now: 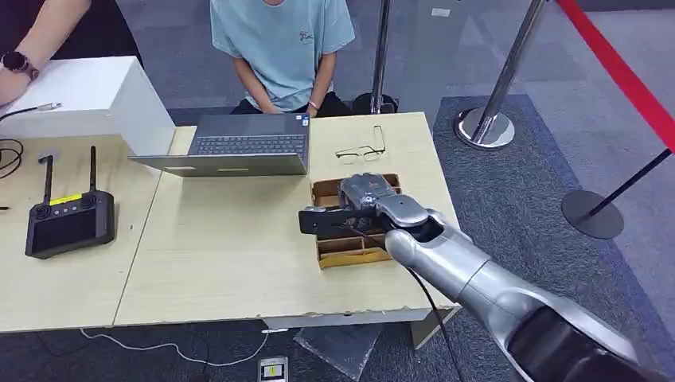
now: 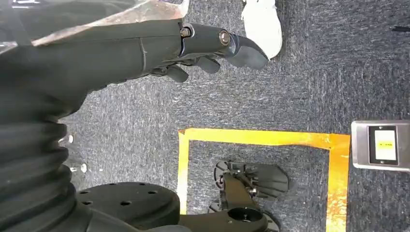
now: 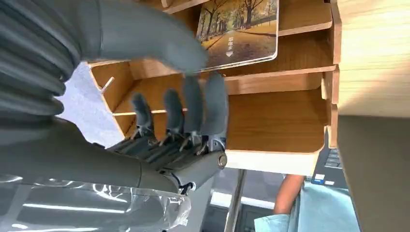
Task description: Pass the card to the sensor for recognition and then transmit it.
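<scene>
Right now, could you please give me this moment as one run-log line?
stage: reaching for card | right hand: open over wooden organizer | card: in organizer, not held | left hand: hanging, holds nothing

An office-like demo area. Light wooden tables [image 1: 231, 263] hold an open grey laptop [image 1: 239, 147]. Chrome stanchions [image 1: 497, 95] with red belt stand on grey carpet [image 1: 525, 199].

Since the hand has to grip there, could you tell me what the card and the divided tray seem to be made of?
Card: probably glossy printed plastic or coated card, judging by its smooth tree-avenue picture and clean, rounded corner.
Divided tray: looks like thin plywood or fibreboard with a matt brown finish; its pale cut edges and slotted partitions suggest this.
</scene>
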Robot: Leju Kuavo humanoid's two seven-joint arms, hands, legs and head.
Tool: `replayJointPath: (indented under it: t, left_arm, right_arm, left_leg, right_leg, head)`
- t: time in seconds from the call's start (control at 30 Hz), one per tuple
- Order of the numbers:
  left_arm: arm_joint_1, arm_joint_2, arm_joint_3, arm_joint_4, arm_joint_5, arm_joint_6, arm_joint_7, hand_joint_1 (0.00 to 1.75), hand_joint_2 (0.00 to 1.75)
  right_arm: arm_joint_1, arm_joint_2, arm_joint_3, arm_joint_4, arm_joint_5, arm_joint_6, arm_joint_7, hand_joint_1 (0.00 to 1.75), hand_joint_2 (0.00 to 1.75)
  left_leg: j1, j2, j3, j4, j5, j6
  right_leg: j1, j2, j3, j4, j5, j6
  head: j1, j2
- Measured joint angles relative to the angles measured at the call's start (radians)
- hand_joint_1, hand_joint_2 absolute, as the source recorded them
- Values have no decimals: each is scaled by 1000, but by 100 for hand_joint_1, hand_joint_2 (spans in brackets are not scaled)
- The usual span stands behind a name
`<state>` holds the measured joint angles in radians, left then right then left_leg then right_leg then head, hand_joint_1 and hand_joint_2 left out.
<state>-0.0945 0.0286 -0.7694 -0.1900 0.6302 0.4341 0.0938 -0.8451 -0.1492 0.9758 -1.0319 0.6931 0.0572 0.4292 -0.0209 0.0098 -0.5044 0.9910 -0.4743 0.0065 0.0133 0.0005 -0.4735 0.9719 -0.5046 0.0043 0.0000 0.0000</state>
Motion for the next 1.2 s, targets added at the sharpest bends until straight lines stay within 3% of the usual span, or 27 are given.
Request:
replayJointPath:
  t: [0.1, 0.57, 0.63, 0.67, 0.7, 0.77, 0.93, 1.0, 1.2]
  left_arm:
    - [0, 0, 0, 0, 0, 0, 0, 0, 175]
    - [0, 0, -1, 0, 3, 0, 0, 0, 175]
    - [0, 0, -2, 0, 3, 0, 0, 0, 175]
    - [0, 0, -2, 0, 5, 0, 0, 0, 175]
    - [0, 0, -2, 0, 6, 0, 0, 0, 175]
    - [0, 0, -2, 0, 6, 0, 0, 0, 175]
    - [0, 0, -5, 0, 6, 1, 0, 0, 175]
    - [0, 0, -8, 0, 8, 3, 0, 0, 175]
    - [0, 0, -14, 0, 9, 5, 0, 0, 175]
  right_arm:
    - [0, 0, 3, 1, 0, 0, 0, 0, 175]
    - [1, 0, 14, 0, 0, -1, 0, 3, 175]
    - [1, 0, 14, 0, 0, -1, 0, 45, 175]
    - [1, 0, 14, 0, 0, -1, 0, 99, 175]
    - [1, 0, 14, 0, 0, -1, 0, 141, 175]
    - [2, 0, 14, 0, 0, -1, 2, 136, 175]
    - [3, -1, 14, -2, -1, 0, 8, 79, 175]
    - [3, -1, 14, -2, -1, 0, 8, 91, 175]
    - [3, -2, 14, -4, -1, -9, 11, 79, 175]
  left_leg:
    - [0, 0, 0, 0, 0, 0]
    - [0, 0, 0, 0, 0, 0]
    - [0, 0, 0, 0, 0, 0]
    - [0, 0, 0, 0, 0, 0]
    - [0, 0, 0, 0, 0, 0]
    - [0, 0, 0, 0, 0, 0]
    - [0, 0, 0, 0, 0, 0]
    - [0, 0, 0, 0, 0, 0]
    - [0, 0, 0, 0, 0, 0]
  right_leg:
    - [0, 0, 0, 0, 0, 0]
    - [0, 0, 0, 0, 0, 0]
    - [0, 0, 0, 0, 0, 0]
    - [0, 0, 0, 0, 0, 0]
    - [0, 0, 0, 0, 0, 0]
    - [0, 0, 0, 0, 0, 0]
    - [0, 0, 0, 0, 0, 0]
    - [0, 0, 0, 0, 0, 0]
    - [0, 0, 0, 0, 0, 0]
  head:
    - [0, 0]
    - [0, 0]
    - [0, 0]
    - [0, 0]
    - [0, 0]
    - [0, 0]
    - [0, 0]
    - [0, 0]
    - [0, 0]
